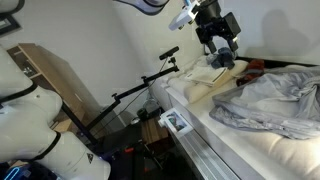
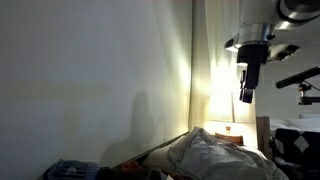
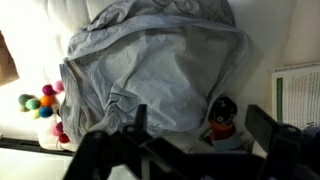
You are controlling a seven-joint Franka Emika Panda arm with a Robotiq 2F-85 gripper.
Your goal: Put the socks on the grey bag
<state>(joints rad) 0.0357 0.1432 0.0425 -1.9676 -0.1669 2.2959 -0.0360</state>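
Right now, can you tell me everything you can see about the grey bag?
The grey bag is big, soft and floppy. It is made of thin light grey cloth that looks a little shiny. It lies slumped and crumpled, full of folds and wrinkles, on a pale cream surface. In the wrist view the socks, orange-red and dark, sit bunched right at its edge. Nothing is holding it.

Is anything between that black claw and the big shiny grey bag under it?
Nothing in the wrist view: the open gripper looks straight onto the light grey fabric bag; orange-red and dark socks lie at its edge.
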